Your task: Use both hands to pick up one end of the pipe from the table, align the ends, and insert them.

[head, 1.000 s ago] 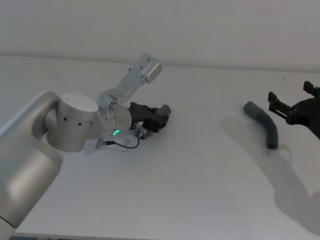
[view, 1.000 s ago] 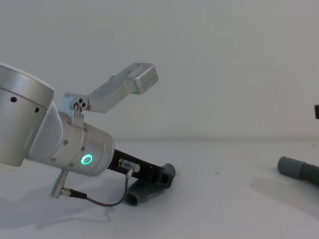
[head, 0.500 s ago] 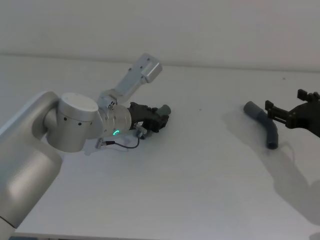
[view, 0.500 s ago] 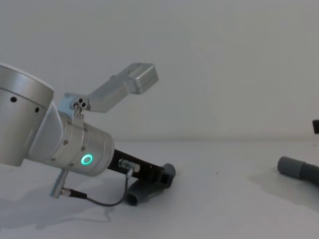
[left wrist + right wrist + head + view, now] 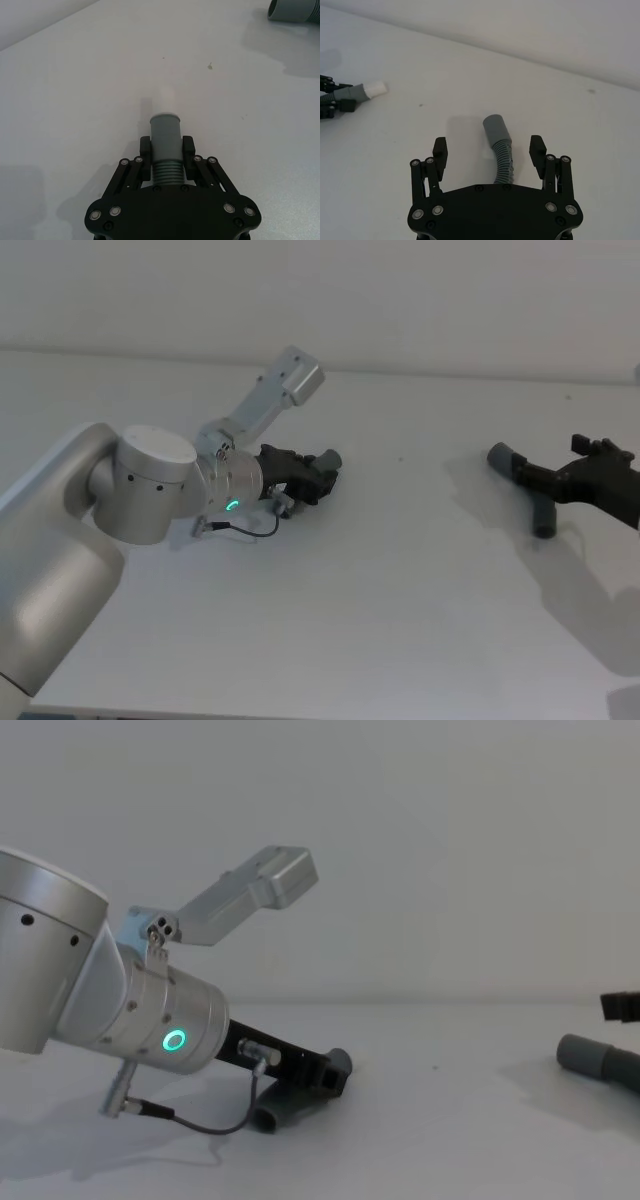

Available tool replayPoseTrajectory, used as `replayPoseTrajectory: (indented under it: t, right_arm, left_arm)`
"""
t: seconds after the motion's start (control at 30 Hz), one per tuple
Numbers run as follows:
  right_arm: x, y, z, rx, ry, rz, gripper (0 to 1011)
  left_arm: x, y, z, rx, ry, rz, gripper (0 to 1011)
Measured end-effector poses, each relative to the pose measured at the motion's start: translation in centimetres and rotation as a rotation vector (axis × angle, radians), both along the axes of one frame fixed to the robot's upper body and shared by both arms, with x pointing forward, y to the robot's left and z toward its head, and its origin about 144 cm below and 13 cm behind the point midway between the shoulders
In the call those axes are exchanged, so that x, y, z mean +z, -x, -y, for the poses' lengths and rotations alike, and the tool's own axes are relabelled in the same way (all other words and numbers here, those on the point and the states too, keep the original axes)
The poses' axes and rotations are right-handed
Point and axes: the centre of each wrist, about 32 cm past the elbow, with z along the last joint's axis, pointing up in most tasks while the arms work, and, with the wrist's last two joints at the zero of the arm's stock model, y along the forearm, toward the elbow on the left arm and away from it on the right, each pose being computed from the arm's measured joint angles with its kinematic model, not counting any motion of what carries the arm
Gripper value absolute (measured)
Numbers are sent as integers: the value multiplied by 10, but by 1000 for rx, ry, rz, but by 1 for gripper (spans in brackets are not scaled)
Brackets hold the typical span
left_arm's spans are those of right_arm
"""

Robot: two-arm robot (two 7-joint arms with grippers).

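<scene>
My left gripper [image 5: 167, 145] is shut on the smooth cuff of one dark-grey pipe piece [image 5: 165, 131]. It holds the piece low over the white table [image 5: 400, 570], left of centre. The piece's smooth cuff points away from the gripper, and a white stub [image 5: 376, 88] shows at its tip. The second pipe piece [image 5: 501, 145] lies curved on the table at the right. My right gripper [image 5: 489, 146] hangs open over it, a finger on each side of its ribbed body. In the head view the right gripper [image 5: 560, 480] covers that piece's [image 5: 505, 459] middle.
The left arm's silver wrist [image 5: 165, 1020] with its green ring light and a loose cable [image 5: 205, 1125] rests close to the table. A pale wall [image 5: 400, 300] rises behind the table's far edge. Bare table lies between the two pieces.
My right gripper has moved left and come over the right pipe piece, its open fingers now straddling it. The left arm and its held piece have stayed still.
</scene>
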Motion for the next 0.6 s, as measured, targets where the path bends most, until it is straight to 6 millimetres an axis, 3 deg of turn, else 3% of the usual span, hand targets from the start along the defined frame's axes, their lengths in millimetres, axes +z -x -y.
replayPoseTrajectory:
  t: [0.6]
  right_arm:
    - [-26,-16,-6,-34,-36,-74,1000]
  left_arm:
    - [0,0,0,0,0,0,354]
